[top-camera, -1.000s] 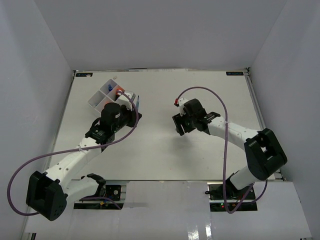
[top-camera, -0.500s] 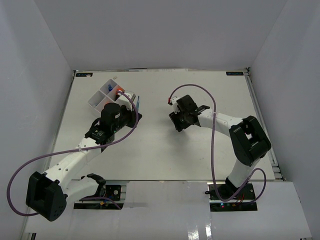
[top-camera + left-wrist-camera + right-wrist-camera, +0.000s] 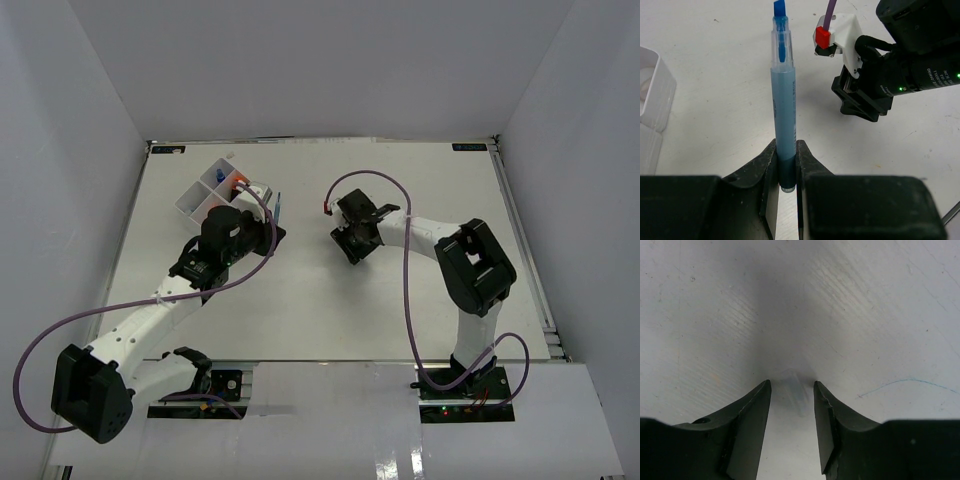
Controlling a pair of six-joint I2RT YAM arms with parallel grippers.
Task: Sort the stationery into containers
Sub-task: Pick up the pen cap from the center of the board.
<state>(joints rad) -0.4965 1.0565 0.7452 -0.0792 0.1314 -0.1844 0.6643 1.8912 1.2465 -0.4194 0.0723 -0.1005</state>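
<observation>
My left gripper [image 3: 786,156] is shut on the lower end of a thin blue pen [image 3: 784,100], which sticks out ahead of the jaws with its bare blue tip farthest away. From above, this gripper [image 3: 271,232] hovers just right of the white divided tray [image 3: 183,207]. My right gripper [image 3: 791,388] points down at the table near its middle [image 3: 350,246]. Its jaws stand a little apart around a small clear, blurred thing [image 3: 797,384] lying at the fingertips. I cannot tell what that thing is.
The tray holds an orange item [image 3: 240,182] and a blue item [image 3: 217,178]; its corner shows in the left wrist view [image 3: 654,95]. The right arm's wrist with a red plug [image 3: 823,36] is close ahead of the held pen. White walls enclose the table.
The right gripper has swung left toward the table's middle and its jaws have narrowed. The left arm and its pen have stayed put.
</observation>
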